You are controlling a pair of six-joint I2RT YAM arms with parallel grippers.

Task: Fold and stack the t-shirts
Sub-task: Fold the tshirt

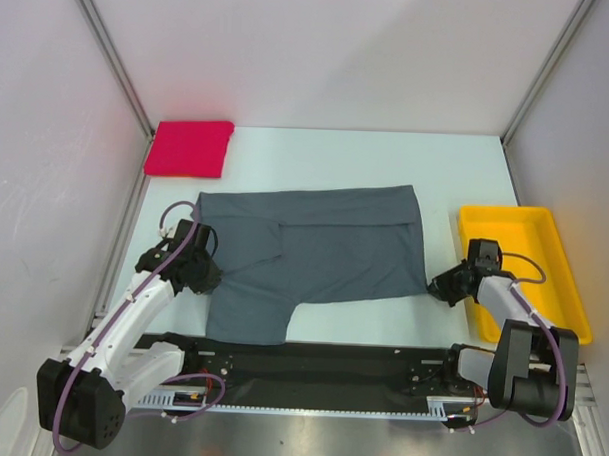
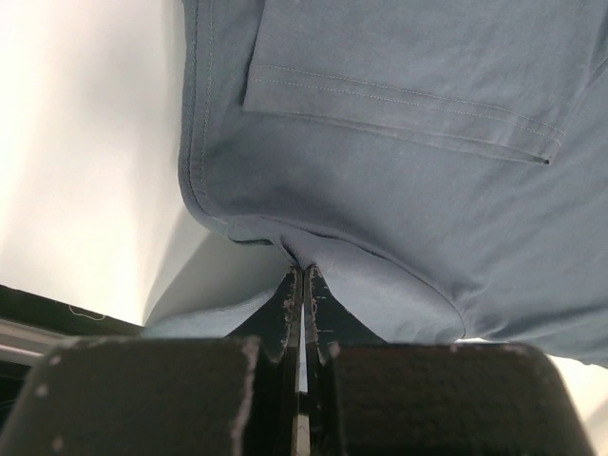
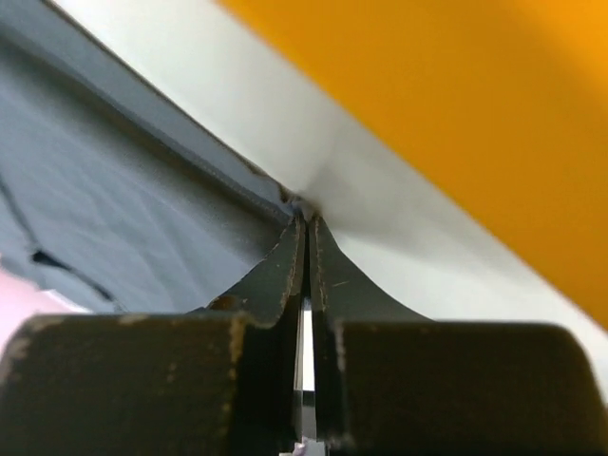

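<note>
Bright even light, faint shadows, soft wrist views, yellow tray [image 3: 456, 123] blurred

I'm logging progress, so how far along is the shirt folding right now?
Done: the red shirt lies folded at the far left corner. In hand: the grey shirt lies spread, left gripper and right gripper pinching its opposite edges. Left: finishing its folds and stacking the two.

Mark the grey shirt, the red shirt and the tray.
grey shirt [image 1: 324, 249]: top view, middle of its body.
red shirt [image 1: 189, 148]: top view, centre of the folded cloth.
tray [image 1: 521, 258]: top view, bare floor.
</note>
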